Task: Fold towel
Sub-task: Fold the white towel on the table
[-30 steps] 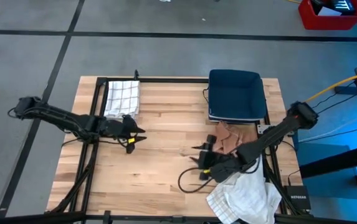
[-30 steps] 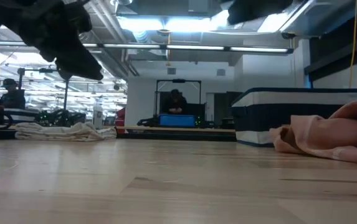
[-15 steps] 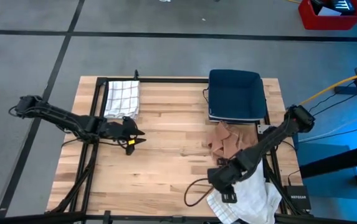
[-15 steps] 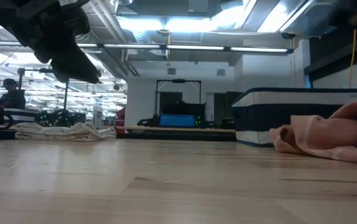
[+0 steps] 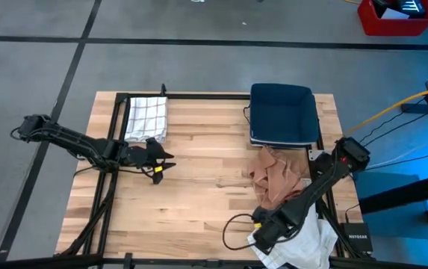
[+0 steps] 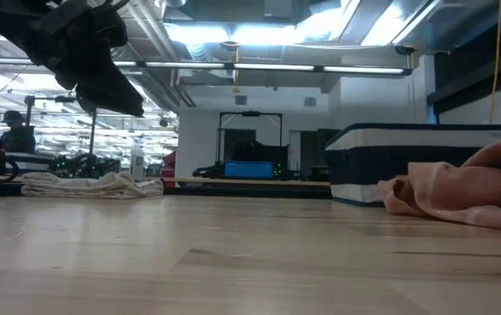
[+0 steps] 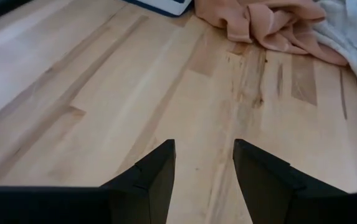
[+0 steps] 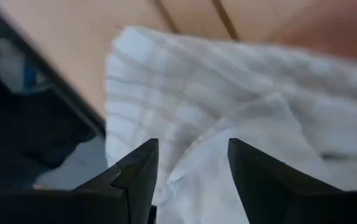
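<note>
Towels lay in three places on the wooden table (image 5: 199, 187): a crumpled white towel (image 5: 303, 243) at the near right corner, partly hanging over the edge; a rumpled peach towel (image 5: 277, 175) just beside it toward the middle; and a folded checked towel (image 5: 146, 117) at the far left, well apart from the others. A dark blue bin (image 5: 283, 112) sat at the far right, touching the far edge of the peach towel. The right gripper (image 5: 262, 233) hovered over the near edge of the white towel, and in its own wrist view its two dark fingers (image 8: 134, 174) stood apart with the white cloth (image 8: 228, 112) showing in the gap between them, nothing pinched. The left gripper (image 5: 160, 163) hung above bare wood near the checked towel; its fingers (image 7: 156, 174) were likewise spread, holding nothing, with the peach towel (image 7: 271, 25) and a corner of the white one (image 7: 352, 31) visible farther across the table. In the low view the peach towel (image 6: 469, 192) lay heaped on the right, the bin (image 6: 407, 157) behind it, and the checked towel (image 6: 93, 185) sat flat at the left.
</note>
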You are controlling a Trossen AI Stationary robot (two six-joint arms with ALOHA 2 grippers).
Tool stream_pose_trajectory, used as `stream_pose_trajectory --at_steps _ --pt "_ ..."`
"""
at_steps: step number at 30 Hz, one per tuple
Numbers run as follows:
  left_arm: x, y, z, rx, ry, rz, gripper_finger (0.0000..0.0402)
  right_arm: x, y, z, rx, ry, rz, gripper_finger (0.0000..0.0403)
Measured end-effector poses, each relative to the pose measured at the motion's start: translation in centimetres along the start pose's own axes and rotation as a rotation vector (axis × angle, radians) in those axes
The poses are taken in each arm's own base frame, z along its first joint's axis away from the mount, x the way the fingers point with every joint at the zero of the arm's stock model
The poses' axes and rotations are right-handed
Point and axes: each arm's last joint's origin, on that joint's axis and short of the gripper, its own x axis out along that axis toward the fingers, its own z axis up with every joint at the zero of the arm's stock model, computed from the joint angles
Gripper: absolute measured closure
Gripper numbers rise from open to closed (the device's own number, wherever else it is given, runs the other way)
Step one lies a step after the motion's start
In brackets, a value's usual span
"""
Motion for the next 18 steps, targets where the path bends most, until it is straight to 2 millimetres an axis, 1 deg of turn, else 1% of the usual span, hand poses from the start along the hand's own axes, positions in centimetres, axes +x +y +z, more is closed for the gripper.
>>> stream_pose_trajectory --at_steps 2,5,8,10,12,14,17,18 --pt "0.0 0.0 0.0 0.011 -0.005 0.010 0.0247 0.6 0.0 0.0 0.079 -0.006 -0.021 0.0205" --pt "0.0 0.0 0.0 0.013 -0.006 0.014 0.0247 1.8 -0.2 0.3 0.139 -0.013 -0.072 0.0205" --pt "0.0 0.0 0.0 0.006 -0.007 0.014 0.0247 2.8 -0.6 0.6 0.165 -0.029 -0.134 0.0207" --pt "0.0 0.0 0.0 0.004 -0.007 0.014 0.0247 3.1 -0.6 0.7 0.176 -0.043 -0.145 0.0221" --pt "0.0 0.0 0.0 0.004 -0.007 0.014 0.0247 3.3 -0.7 0.7 0.181 -0.046 -0.155 0.0248" --pt "0.0 0.0 0.0 -0.003 -0.007 0.014 0.0247 3.1 -0.8 0.9 0.171 -0.053 -0.165 0.0289" --pt "0.0 0.0 0.0 -0.024 -0.010 0.013 0.0247 1.7 -0.6 0.6 0.102 -0.055 -0.197 0.0370" --pt "0.0 0.0 0.1 -0.028 -0.013 0.012 0.0247 0.8 -0.1 0.6 0.048 -0.068 -0.191 0.0385"
